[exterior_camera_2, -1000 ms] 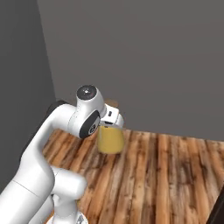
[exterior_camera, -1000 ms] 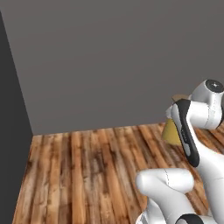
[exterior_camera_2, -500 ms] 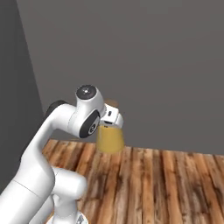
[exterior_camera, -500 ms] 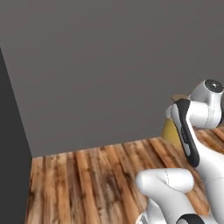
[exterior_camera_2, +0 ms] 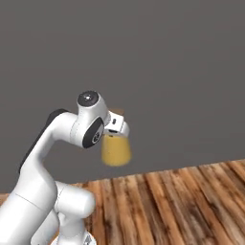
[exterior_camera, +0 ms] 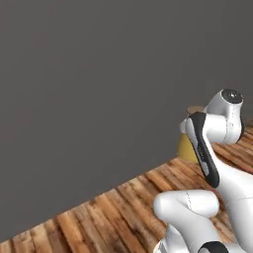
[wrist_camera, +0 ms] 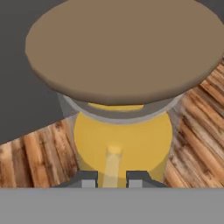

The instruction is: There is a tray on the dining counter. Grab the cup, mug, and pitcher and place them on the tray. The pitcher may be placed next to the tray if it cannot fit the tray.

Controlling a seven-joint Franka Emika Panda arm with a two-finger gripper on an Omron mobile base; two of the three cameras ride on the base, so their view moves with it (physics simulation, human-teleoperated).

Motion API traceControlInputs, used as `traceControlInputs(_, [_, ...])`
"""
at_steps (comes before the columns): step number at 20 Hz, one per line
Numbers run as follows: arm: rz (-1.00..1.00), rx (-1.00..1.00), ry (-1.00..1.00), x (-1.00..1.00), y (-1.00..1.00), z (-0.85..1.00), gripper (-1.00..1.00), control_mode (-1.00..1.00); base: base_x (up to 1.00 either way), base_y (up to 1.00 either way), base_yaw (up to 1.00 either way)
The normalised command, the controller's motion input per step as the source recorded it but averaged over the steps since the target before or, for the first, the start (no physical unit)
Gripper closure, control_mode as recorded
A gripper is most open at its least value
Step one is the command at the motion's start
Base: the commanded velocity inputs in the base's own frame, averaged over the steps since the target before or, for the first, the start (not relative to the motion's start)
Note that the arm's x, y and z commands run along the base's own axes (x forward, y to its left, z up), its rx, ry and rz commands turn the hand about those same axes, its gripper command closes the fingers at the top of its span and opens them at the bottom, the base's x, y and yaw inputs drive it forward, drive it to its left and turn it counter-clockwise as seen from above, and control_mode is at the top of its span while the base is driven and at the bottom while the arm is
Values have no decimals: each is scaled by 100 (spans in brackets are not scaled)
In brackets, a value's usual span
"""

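The robot's white arm carries the pitcher [exterior_camera_2: 116,150] aloft in front of a plain dark grey wall [exterior_camera_2: 167,72], well above a floor of brown wooden planks [exterior_camera_2: 177,206]. In the right base view, the orange-yellow body of the pitcher hangs just below the white hand, right of the arm's rounded elbow joint, clear of the floor and touching nothing else that can be seen. Its base is wider than the part next to the hand.

In the left base view, only a slice of the pitcher [exterior_camera: 187,148] shows behind the arm's dark-striped link, at the right of the scene, with the tan edge of its lid [exterior_camera: 195,108] peeking out above it. The wall takes up most of that view, and the plank floor [exterior_camera: 113,217] runs across the near ground.

From the hand camera, the round tan cork-like lid [wrist_camera: 124,48] looms large, with the clear neck beneath it and the yellow body [wrist_camera: 124,140] below that, a pale handle-like strip running down its side. The gripper [wrist_camera: 111,180] is closed on the pitcher, its two dark finger tips [wrist_camera: 87,180] set close on either side of that strip. Plank flooring shows to both sides of the pitcher in this view, with the dark wall at the left.
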Motion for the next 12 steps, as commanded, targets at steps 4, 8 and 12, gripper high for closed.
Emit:
traceControlInputs(4, [0, 0, 0, 0, 0, 0, 100, 100, 100, 21, -70])
traceControlInputs(8, [0, 0, 0, 0, 0, 0, 100, 100, 99, 36, -66])
traceControlInputs(12, [0, 0, 0, 0, 0, 0, 100, 100, 100, 35, -65])
